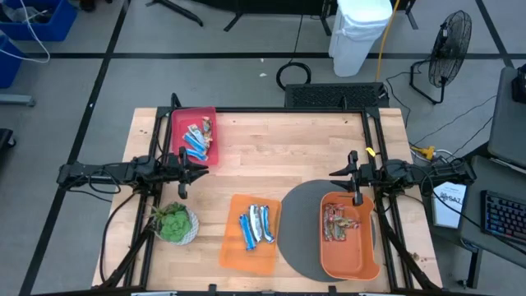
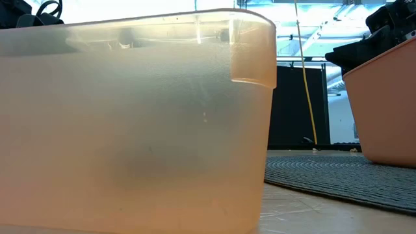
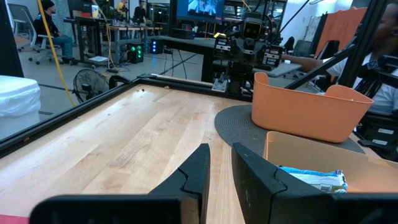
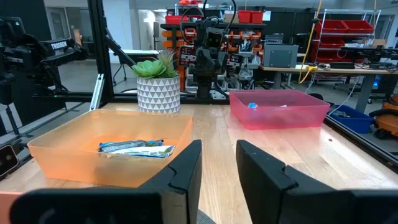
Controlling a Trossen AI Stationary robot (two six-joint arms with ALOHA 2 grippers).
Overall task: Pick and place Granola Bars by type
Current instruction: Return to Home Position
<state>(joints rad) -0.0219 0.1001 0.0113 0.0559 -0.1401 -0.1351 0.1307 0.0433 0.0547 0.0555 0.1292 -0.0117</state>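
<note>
Granola bars lie in three bins. Blue and tan bars (image 1: pixel 197 140) are in the pink bin (image 1: pixel 176 123) at the far left. Blue and silvery bars (image 1: pixel 256 224) lie in the flat orange bin (image 1: pixel 233 251) in the middle. Reddish-brown bars (image 1: pixel 334 222) sit in the deeper orange bin (image 1: pixel 353 261) on a grey round mat (image 1: pixel 300 214). My left gripper (image 1: pixel 201 170) (image 3: pixel 221 165) hovers beside the pink bin, empty, with a narrow gap between its fingers. My right gripper (image 1: pixel 335 173) (image 4: pixel 219 158) hovers at the far edge of the deep orange bin, also empty and narrowly open.
A green plant in a white bowl (image 1: pixel 174 224) stands near the table's left near corner. The low view is mostly filled by the flat orange bin's wall (image 2: pixel 130 130), with the deep bin (image 2: pixel 383 110) and mat (image 2: pixel 338 172) beside it. Bare wood (image 1: pixel 279 152) spans the far middle.
</note>
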